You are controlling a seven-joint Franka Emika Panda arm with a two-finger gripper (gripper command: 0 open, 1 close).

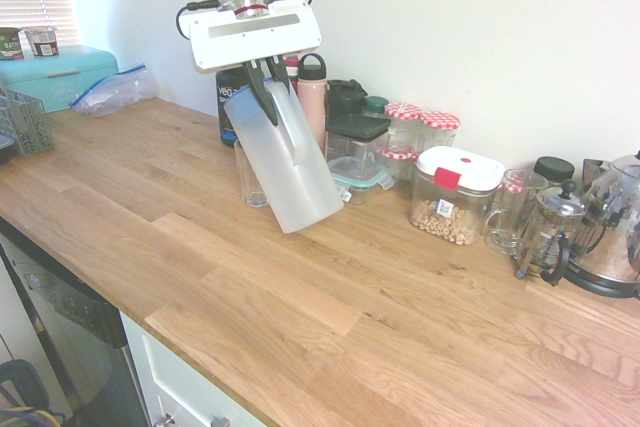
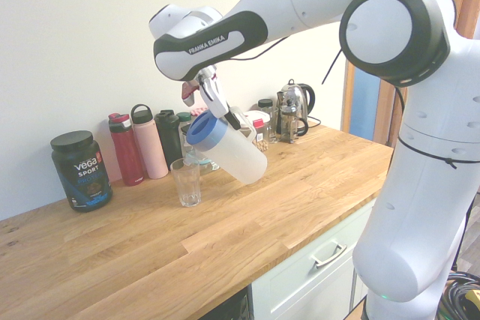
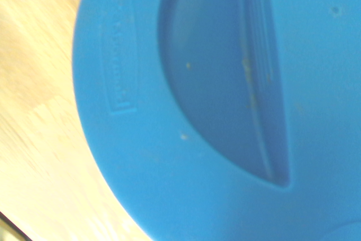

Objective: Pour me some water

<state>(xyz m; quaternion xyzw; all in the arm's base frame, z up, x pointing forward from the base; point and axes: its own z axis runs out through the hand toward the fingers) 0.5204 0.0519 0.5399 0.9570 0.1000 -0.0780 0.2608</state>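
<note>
The translucent plastic pitcher [image 2: 229, 149] with the blue lid [image 2: 205, 130] is held tilted above the wooden counter [image 2: 247, 230], its handle clamped in the closed gripper [image 1: 270, 87], lid end angled toward the empty drinking glass [image 2: 185, 182] just beside it. It is judged stiff, smooth and possibly slippery, weight shifting with any water, so the handle is the grip; the glass looks light and easily tipped.

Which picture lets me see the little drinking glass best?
The second exterior view: the empty clear glass stands in the open on the counter, just below the tilted pitcher's blue lid. The first exterior view hides most of it behind the pitcher. The wrist view shows only the lid.
</note>
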